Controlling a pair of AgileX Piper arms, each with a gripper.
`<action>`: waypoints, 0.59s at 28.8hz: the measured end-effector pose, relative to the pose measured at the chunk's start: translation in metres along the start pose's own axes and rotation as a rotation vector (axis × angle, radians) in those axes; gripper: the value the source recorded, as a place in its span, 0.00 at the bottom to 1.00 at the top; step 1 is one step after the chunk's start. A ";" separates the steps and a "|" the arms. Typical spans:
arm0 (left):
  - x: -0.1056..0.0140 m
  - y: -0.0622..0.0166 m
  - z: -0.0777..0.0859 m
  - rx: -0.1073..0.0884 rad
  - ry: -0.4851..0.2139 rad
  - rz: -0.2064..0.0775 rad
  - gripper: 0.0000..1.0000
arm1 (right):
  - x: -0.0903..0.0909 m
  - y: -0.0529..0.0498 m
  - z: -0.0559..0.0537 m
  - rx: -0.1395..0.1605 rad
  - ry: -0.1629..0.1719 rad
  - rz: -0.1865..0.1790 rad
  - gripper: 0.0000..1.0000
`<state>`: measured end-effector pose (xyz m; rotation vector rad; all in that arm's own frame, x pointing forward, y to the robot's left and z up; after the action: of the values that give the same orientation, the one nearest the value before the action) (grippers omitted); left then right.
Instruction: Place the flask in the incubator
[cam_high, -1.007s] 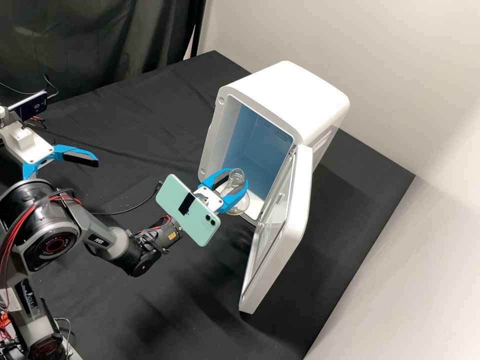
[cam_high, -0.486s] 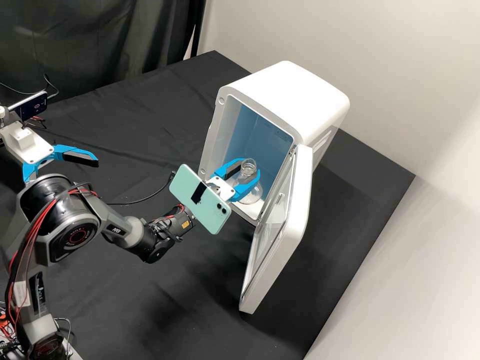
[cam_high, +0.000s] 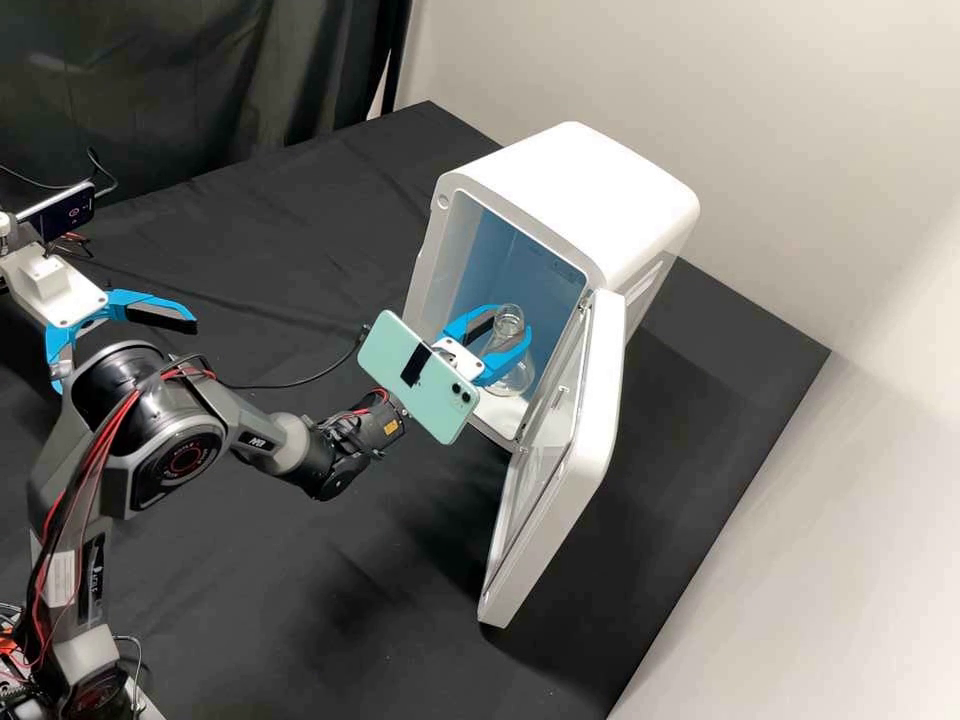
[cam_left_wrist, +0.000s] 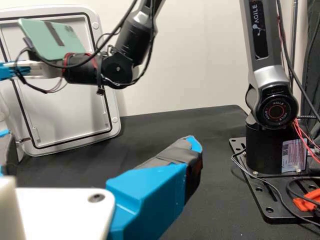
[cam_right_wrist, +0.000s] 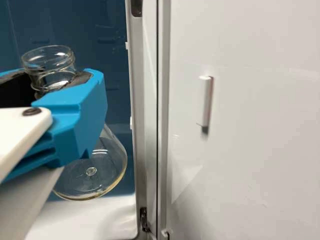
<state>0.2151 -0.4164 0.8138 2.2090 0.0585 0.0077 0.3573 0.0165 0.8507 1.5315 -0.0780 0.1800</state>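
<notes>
We see the right claw (cam_high: 498, 340) clamped on the neck of the flask (cam_high: 512, 374), which hangs mouth-up inside the open incubator (cam_high: 600, 200), its round base seemingly just above the white floor (cam_right_wrist: 95, 222), so we judge the way is down.

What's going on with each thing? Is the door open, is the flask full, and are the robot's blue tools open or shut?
Door: swung wide open.
White box: upright, front open.
Flask: empty, held by its neck in the box's opening.
Right tool: shut on the flask.
Left tool: open, holding nothing.
</notes>
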 end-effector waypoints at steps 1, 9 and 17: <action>0.000 0.0000 0.000 0.000 0.000 0.000 1.00 | 0.002 -0.001 -0.001 -0.007 0.004 0.000 0.00; 0.000 0.0000 0.000 0.000 -0.002 0.000 1.00 | 0.020 -0.011 -0.002 -0.013 -0.013 -0.019 0.00; 0.000 -0.0003 0.002 0.000 -0.009 -0.001 1.00 | 0.043 -0.013 0.002 -0.019 -0.033 -0.011 0.00</action>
<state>0.2153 -0.4178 0.8125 2.2093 0.0550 -0.0028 0.4018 0.0175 0.8450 1.5161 -0.0976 0.1449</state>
